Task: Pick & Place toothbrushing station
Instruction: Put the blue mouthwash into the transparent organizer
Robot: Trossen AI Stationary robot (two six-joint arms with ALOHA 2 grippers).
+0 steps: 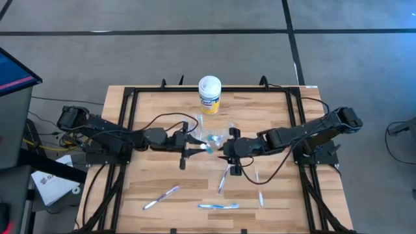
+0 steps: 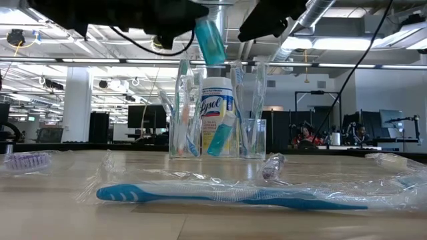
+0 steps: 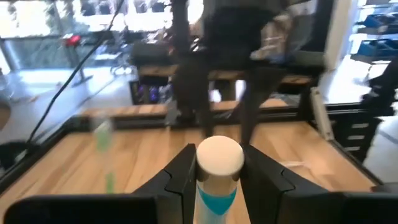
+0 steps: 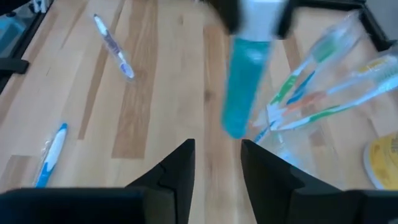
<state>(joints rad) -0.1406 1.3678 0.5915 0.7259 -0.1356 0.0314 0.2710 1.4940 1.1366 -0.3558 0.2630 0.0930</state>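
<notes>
Left end effector (image 1: 207, 147): I see it mid-bench, fingers pinching a teal-blue tube (image 3: 217, 180) at its white cap end, the tube lifted off the wood.
Tube position: in the low view the tube (image 2: 210, 40) hangs tilted above the clear cup (image 2: 185, 137).
Right end effector (image 4: 217, 163): just beside the left one, fingers spread with nothing between them; the tube (image 4: 244, 93) hangs ahead of it.
Cup: stands near the bench (image 1: 149, 175) centre holding several toothbrushes; a second tube seems to lean inside, though I can't be sure.
Loose toothbrushes: a wrapped blue toothbrush (image 2: 227, 195) lies on the near side; others lie apart.
Yellow canister (image 1: 209, 95): upright at the far edge.
</notes>
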